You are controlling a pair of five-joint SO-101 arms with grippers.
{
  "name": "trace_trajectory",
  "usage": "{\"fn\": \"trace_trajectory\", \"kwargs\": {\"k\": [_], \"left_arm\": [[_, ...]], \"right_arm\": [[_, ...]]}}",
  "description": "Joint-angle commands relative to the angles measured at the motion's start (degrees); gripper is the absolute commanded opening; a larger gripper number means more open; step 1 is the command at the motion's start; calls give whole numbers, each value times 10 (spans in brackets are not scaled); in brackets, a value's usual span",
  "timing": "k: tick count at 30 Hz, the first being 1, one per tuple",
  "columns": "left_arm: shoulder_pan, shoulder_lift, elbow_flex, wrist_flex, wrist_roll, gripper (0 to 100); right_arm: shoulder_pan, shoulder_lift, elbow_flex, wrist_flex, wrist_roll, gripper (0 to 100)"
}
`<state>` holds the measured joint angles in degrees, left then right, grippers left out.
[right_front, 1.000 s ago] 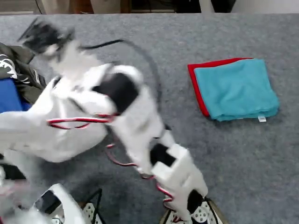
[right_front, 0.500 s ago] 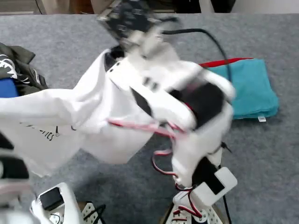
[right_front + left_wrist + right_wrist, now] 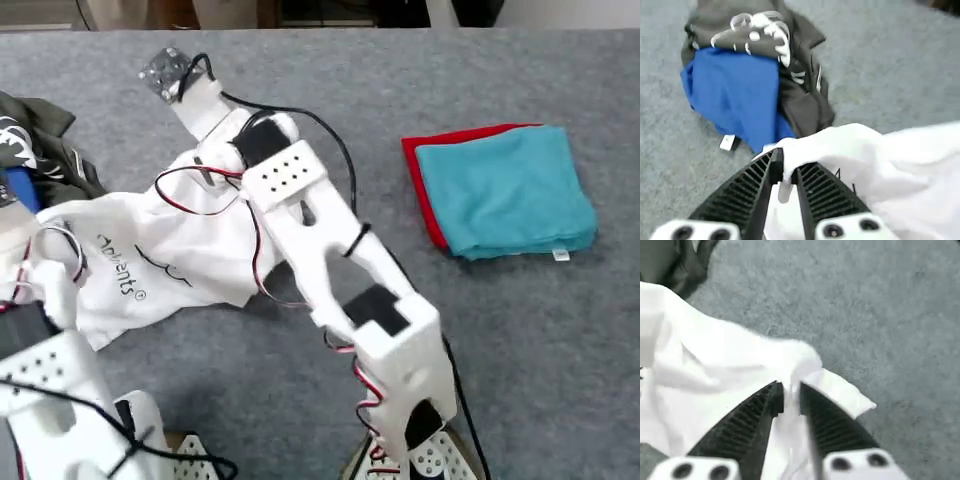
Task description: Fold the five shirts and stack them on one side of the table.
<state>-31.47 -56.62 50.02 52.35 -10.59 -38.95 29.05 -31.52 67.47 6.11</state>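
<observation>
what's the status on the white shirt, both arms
Left gripper shut on white shirt; right gripper starting to open on it. Shirt unfolded, crumpled. Dark shirt and blue shirt heaped close beside left gripper.

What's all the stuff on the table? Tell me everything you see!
white shirt: 1, white with dark print, crumpled on the table's left half
teal shirt: 1, teal, folded, right side, on top of the red shirt
red shirt: 1, red, folded, under the teal one
dark shirt: 1, dark with white print, bunched at the left edge
blue shirt: 1, blue, touching the dark shirt
table: 1, grey
left arm: 1, white, jaws shut on the white shirt
right arm: 1, white, jaws starting to open on the white shirt
</observation>
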Motion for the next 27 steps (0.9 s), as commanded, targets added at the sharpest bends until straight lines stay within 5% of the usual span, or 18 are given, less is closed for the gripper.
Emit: {"fn": "trace_trajectory", "kwargs": {"k": [1,5,16,19,27], "left_arm": [[-29,51,1,-44,-11,19],[-54,106,-16,-71,-11,19],[-62,138,-25,-69,-35,19],[-62,138,-24,-69,-35,19],[-64,138,-26,-69,-35,19]], "right_arm": [[23,12,-41,-19,-33,330],[43,20,-90,-5,-29,450],[100,21,-361,243,-1,94],[87,23,-430,352,67,64],[56,-44,-385,350,81,37]]}}
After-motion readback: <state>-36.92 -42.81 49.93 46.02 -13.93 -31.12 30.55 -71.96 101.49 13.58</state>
